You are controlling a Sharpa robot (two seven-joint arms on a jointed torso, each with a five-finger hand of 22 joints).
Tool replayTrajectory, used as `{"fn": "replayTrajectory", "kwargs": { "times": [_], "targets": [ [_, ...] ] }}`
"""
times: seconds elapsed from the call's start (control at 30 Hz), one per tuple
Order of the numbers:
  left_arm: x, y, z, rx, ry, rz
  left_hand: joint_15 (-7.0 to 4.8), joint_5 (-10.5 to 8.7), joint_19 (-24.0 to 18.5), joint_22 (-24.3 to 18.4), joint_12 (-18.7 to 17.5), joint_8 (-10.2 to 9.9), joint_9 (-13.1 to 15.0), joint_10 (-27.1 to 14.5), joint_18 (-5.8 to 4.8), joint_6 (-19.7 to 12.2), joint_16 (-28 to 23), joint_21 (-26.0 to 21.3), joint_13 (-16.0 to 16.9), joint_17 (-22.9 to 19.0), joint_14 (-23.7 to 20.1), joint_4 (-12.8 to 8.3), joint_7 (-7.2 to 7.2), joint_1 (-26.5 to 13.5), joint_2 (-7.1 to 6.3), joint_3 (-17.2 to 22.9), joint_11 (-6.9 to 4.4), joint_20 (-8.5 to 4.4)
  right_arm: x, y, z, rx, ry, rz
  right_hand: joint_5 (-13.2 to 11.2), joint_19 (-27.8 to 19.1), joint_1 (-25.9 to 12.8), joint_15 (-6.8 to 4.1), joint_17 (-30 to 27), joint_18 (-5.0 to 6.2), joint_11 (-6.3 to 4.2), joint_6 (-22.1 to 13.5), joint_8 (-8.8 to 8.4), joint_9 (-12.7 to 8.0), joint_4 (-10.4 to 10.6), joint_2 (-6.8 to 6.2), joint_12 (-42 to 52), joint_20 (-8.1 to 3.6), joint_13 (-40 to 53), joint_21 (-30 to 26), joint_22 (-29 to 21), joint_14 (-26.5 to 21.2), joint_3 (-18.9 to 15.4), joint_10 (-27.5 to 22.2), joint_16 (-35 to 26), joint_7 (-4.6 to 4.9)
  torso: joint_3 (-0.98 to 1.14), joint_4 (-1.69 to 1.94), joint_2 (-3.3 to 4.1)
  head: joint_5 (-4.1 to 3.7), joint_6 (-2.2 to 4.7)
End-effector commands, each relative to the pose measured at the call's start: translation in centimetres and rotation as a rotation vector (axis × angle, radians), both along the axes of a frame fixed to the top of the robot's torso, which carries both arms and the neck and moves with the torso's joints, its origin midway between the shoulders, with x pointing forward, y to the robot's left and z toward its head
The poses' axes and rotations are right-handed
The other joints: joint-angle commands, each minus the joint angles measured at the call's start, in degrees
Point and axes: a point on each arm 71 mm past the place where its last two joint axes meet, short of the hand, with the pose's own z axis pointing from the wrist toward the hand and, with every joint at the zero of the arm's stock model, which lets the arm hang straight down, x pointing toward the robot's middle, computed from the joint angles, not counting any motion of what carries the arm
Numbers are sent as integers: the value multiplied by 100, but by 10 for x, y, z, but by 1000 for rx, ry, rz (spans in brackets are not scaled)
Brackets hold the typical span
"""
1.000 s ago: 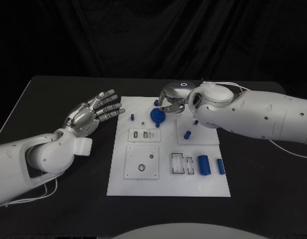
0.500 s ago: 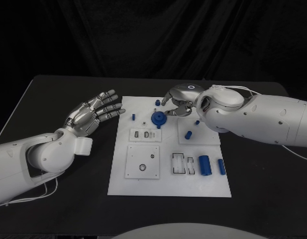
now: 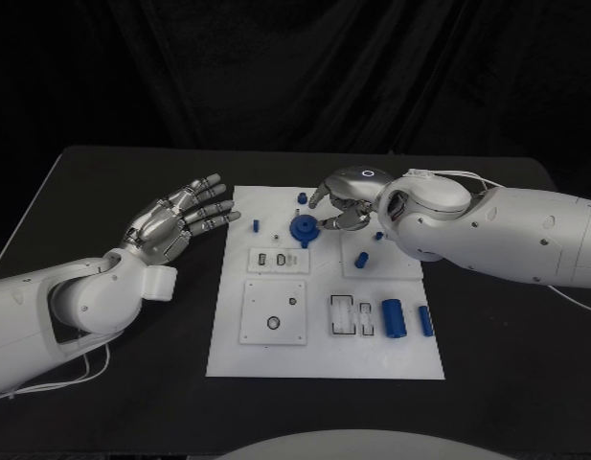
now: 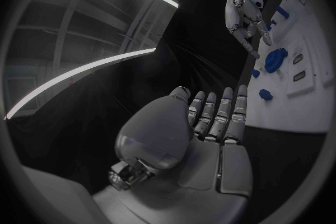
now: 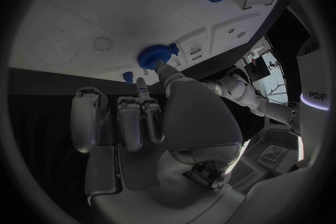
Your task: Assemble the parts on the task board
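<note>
The white task board [image 3: 326,356] lies in the middle of the table. A blue gear-shaped part [image 3: 304,227] sits near its far edge, also seen as the gear [image 4: 274,60] and the gear [image 5: 155,56]. My right hand [image 3: 345,197] hovers just behind and right of it, fingers pointing down, the thumb tip close to the gear's rim; I see no grip on it. My left hand [image 3: 179,218] floats palm-up and spread to the left of the board, holding nothing.
Small blue pegs [image 3: 255,226] [image 3: 304,197] [image 3: 361,259] stand on the board's far half. Two blue cylinders [image 3: 394,318] [image 3: 425,322] lie at its near right beside rectangular frames [image 3: 352,314]. A slotted plate [image 3: 279,260] and a plate with a hole [image 3: 273,311] sit at centre left.
My right hand has drawn back and a little to the right off the blue gear, which stays in place. The left hand has not moved.
</note>
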Motion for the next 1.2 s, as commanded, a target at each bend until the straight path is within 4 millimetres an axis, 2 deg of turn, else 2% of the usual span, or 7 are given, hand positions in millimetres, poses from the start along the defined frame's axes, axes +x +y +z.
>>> {"fn": "replayTrajectory", "kwargs": {
  "times": [0.03,0.3,0.87,1.03,1.2],
  "targets": [
    [-1,-1,0,-14,-3,-8,26,17,-52,-8,37,-7,2,8,-30,-6,31,32,8,1,2,-4,53,58,-19,49,46,3,-1,3,-3,-9,12,7,-30,2,16,37,1510,75,23,-7,11,-9,2,9,16,16,1508,-27,1167,591,-37,618,15,5,-4,2,-3,-14,2],
    [0,-3,0,-14,-2,-11,27,15,-54,-7,41,-6,2,8,-32,-3,42,36,8,1,-2,-12,56,66,-26,110,49,3,3,9,-8,-30,30,-1,-60,-9,-28,41,1510,80,33,3,18,-23,46,30,16,15,1508,-46,1162,591,-69,618,15,24,-4,17,1,-40,7],
    [1,-4,-1,-13,1,-15,28,12,-57,-7,45,-7,2,7,-35,-9,54,40,8,1,-7,-23,60,73,-42,175,53,3,5,21,-15,-54,55,3,-108,-23,-68,55,1510,85,53,61,45,-32,90,50,16,22,1508,-70,1154,591,-109,618,15,49,-3,15,3,-45,-9],
    [1,-4,-1,-11,3,-14,28,12,-57,-7,45,-7,2,7,-35,-9,54,40,8,1,-7,-23,60,73,-42,175,53,3,6,21,-17,-64,64,-2,-107,-29,-67,72,1510,87,74,154,83,-35,105,76,16,34,1508,-84,1151,591,-129,618,15,76,-2,14,4,-41,-11],
    [1,-4,-1,-10,4,-14,28,12,-57,-7,45,-7,2,7,-35,-9,54,40,8,1,-7,-23,60,73,-42,175,53,3,6,21,-19,-72,71,-5,38,-32,-17,101,1510,89,104,394,176,-22,93,109,16,60,1508,-98,1149,591,-141,618,15,105,-4,14,3,-44,-27]
  ]
}}
